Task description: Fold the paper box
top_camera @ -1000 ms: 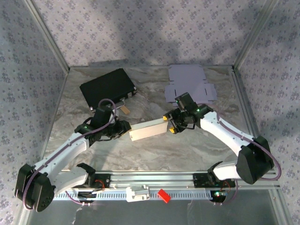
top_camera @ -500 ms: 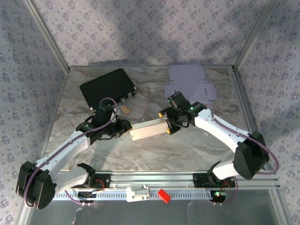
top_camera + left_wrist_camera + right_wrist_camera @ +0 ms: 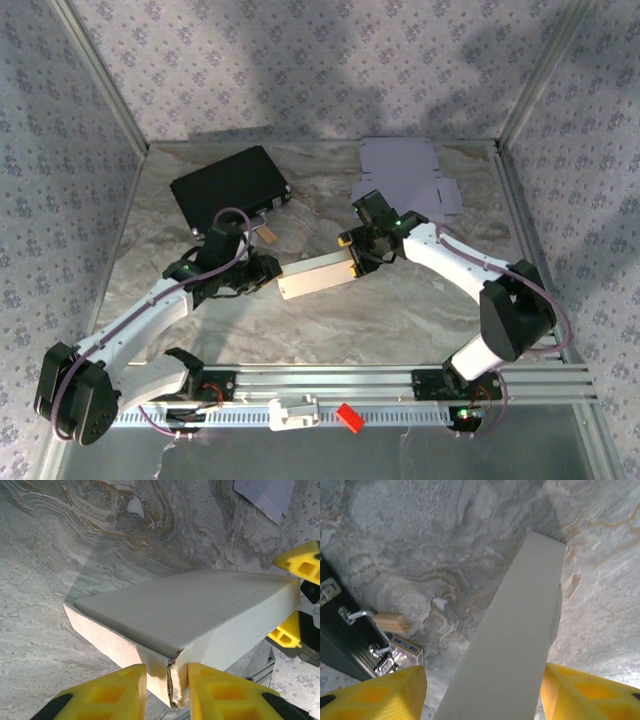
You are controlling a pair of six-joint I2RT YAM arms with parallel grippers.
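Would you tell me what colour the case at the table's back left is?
The case is black, best seen in the top external view.

**Tally on the bench**

On the bench (image 3: 330,330): one paper box (image 3: 318,277), closed into a long block. One flat sheet of lilac card (image 3: 405,180), lying at the far right. One black case (image 3: 228,186) at the far left. One small wooden tag (image 3: 267,232) just beside the case's front edge.

Two white arms (image 3: 140,325), one per side. Two pincers to match: left pincer (image 3: 268,272) and right pincer (image 3: 352,255). Four yellow fingers (image 3: 105,692) in all, two to each pincer.

On the rail (image 3: 400,385) along the near edge: one red piece (image 3: 348,417) and one white piece (image 3: 293,412).

Latches on the case front: too small for a sure count.
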